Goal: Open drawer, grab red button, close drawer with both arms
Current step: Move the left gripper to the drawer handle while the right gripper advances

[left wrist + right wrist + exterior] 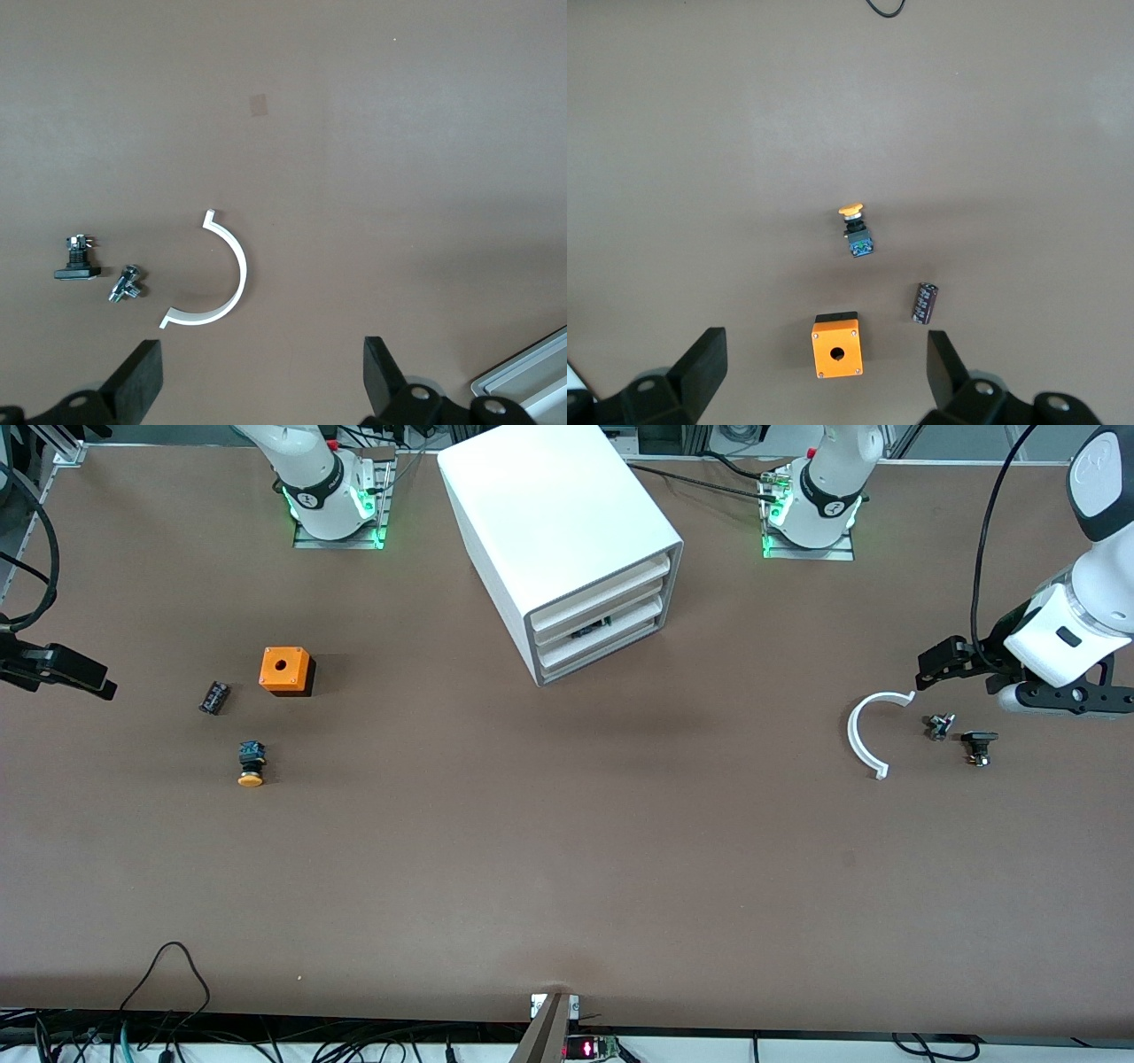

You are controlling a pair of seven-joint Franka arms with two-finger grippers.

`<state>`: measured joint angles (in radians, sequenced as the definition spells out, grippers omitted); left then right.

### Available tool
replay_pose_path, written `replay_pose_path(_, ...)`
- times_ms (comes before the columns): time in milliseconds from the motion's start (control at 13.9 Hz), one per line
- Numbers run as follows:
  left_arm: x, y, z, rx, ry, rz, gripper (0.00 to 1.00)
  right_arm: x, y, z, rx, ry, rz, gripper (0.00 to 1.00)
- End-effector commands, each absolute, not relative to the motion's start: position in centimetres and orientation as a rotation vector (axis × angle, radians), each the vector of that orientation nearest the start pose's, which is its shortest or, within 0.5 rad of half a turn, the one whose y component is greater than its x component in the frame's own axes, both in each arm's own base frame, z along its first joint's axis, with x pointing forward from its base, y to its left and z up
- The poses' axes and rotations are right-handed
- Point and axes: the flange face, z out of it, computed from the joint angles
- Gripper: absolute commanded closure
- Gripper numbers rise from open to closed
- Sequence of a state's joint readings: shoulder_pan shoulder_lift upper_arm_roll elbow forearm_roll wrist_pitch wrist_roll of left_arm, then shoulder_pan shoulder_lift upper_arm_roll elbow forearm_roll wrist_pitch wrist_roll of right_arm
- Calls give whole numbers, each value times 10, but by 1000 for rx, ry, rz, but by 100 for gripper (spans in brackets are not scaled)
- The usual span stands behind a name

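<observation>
- White cabinet [567,549] sits at the worktop's [567,850] robot-side edge, every drawer [601,627] shut; something dark shows in the middle one, maybe the button, I cannot tell.
- Nothing is done yet: opening, grabbing and closing all remain.
- My left pincer [261,376] hangs wide by the edge at my left arm's end, over a white clip [217,270].
- My right pincer [824,372] hangs wide near the opposite edge, over an orange cube [836,345].

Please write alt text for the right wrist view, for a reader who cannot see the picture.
The right gripper hangs with open jaws above a brown table. Below it lie an orange cube with a hole, a small dark cylinder beside it, and a yellow-capped push button lying on its side.
</observation>
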<state>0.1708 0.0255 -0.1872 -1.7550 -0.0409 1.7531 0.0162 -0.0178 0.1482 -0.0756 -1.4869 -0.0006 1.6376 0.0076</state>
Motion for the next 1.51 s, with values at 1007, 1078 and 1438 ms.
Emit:
replay_pose_path(1007,514,-119,340,-3559,-118,947,0,606,24,567,-3125,-67,58,0)
replay_pose_path(1078,508,-139,331,-3561,-54,1005,0,608,36,563,-3124,-96,63,0)
replay_pose_path(1438,460,-208,259,-3758,62,1226,0,607,102,552,-3130,-242,82,0)
